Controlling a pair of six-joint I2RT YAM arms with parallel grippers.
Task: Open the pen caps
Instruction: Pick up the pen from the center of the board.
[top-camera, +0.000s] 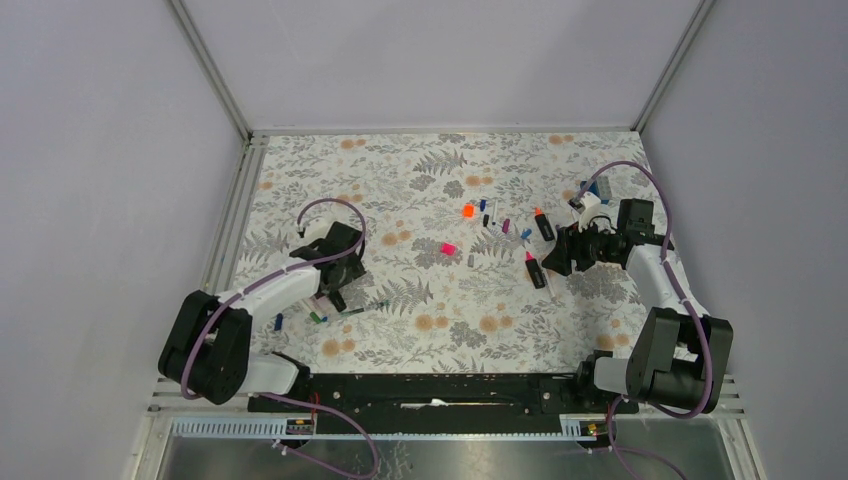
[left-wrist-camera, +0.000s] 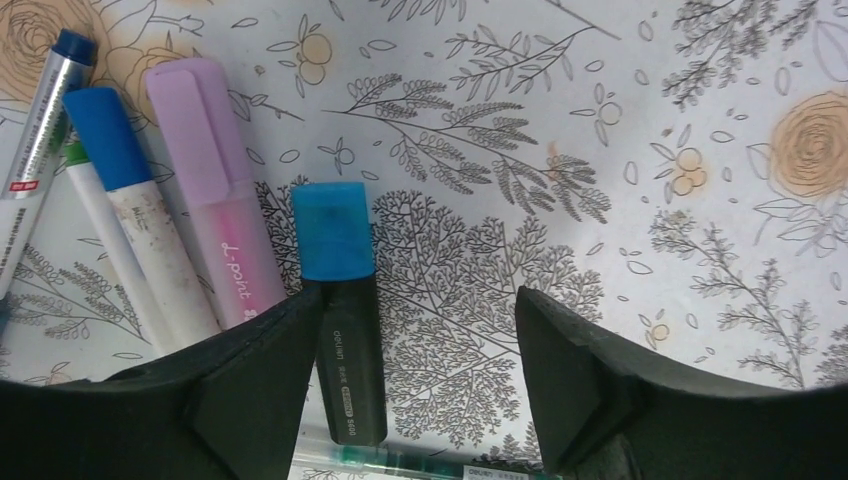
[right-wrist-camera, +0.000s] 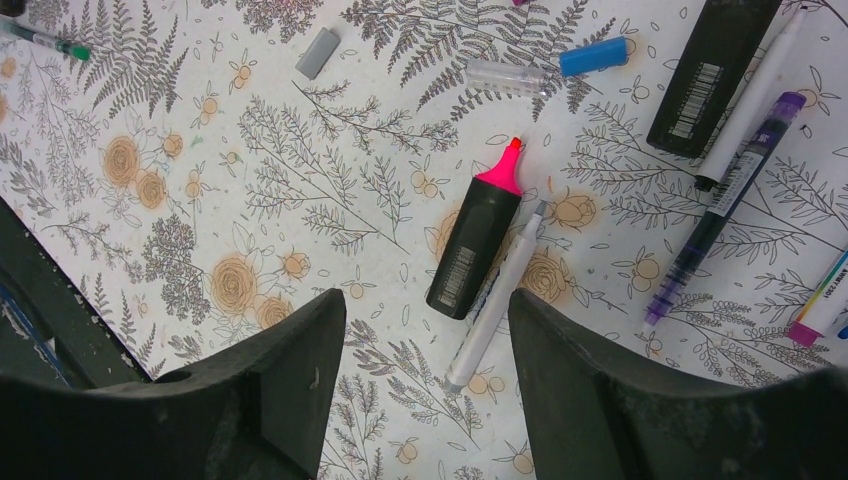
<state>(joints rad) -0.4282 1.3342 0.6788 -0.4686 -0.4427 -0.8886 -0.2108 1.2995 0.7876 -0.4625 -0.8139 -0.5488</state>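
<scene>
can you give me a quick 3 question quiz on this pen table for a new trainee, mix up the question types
1. True or false: the pink-tipped highlighter in the right wrist view has its cap on.
2. In the left wrist view, which colour is the cap on the black highlighter between the fingers of the left tool? A orange, B blue, C green.
3. Fill in: the jaws of the right tool stand ____.
Key: 1 false; 2 B; 3 open.
</scene>
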